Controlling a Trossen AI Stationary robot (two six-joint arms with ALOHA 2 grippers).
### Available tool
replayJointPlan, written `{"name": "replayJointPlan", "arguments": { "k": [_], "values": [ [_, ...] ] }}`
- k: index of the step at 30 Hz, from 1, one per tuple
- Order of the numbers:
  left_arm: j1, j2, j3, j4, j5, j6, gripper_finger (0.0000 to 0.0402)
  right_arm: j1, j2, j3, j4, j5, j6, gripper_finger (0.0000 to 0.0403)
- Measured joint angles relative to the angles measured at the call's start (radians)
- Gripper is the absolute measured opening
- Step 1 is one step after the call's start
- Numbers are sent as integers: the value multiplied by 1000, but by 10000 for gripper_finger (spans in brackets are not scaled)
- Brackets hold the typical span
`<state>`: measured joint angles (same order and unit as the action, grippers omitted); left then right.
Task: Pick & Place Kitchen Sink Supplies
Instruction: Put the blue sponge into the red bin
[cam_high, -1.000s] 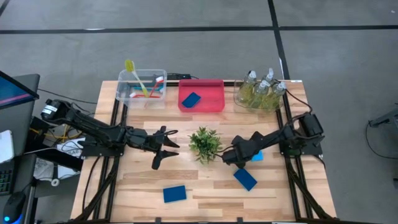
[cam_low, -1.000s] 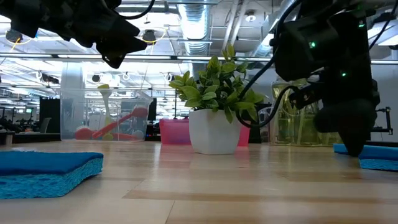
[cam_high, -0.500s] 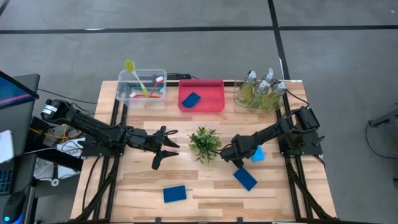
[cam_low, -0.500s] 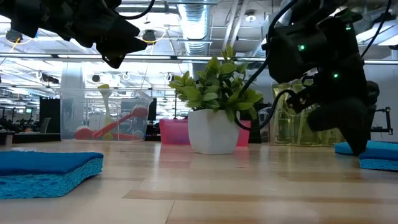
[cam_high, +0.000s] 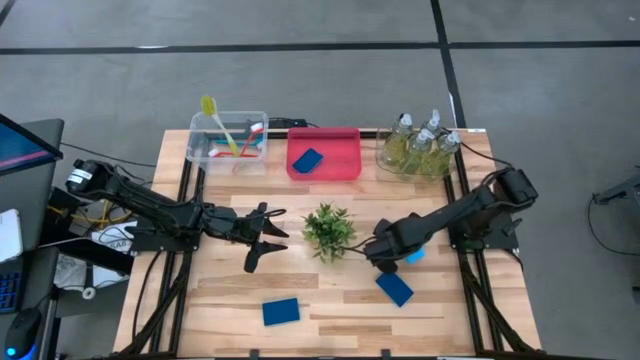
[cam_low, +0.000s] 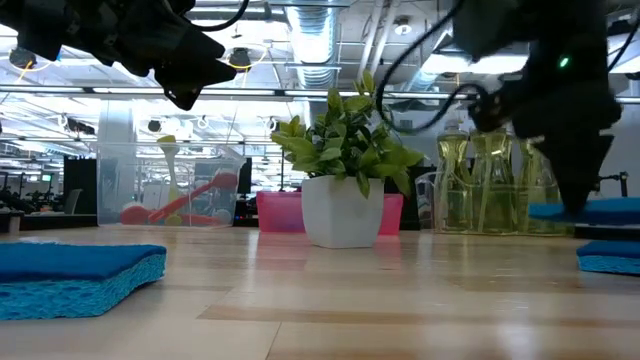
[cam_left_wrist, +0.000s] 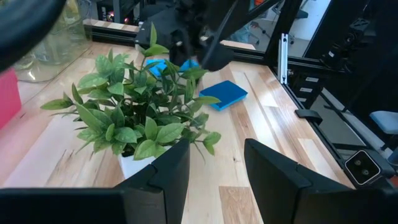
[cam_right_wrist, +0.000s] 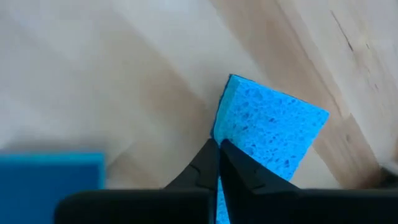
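On the wooden table (cam_high: 330, 300), one sponge is sitting in the pink bin (cam_high: 324, 165), with brushes and bottles already binned. The right gripper (cam_high: 392, 262) is pinching a sponge (cam_right_wrist: 270, 134) near the plant (cam_high: 329, 229); two sponges are waiting. The left gripper (cam_high: 268, 236) is hovering, jaws spread.

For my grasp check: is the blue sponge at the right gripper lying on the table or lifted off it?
Lifted. In the low view the sponge hangs above the table, pinched by the shut right gripper.
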<state>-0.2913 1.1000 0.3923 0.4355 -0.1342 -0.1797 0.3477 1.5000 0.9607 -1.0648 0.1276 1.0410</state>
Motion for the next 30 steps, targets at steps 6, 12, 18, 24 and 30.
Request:
{"name": "replayJointPlan", "arguments": {
  "k": [6,12,18,24,30],
  "values": [
    [0,0,0,0,0,0,154,24,-109,0,78,-11,-156,1],
    [0,0,0,5,0,24,154,28,-226,1,216,52,-374,1],
    [0,0,0,9,0,26,154,-15,-340,2,375,264,-644,1],
    [0,0,0,11,0,26,154,-96,-428,2,577,551,-865,3],
    [0,0,0,11,0,26,154,-218,-437,3,920,711,-1040,3]
  ]
}}
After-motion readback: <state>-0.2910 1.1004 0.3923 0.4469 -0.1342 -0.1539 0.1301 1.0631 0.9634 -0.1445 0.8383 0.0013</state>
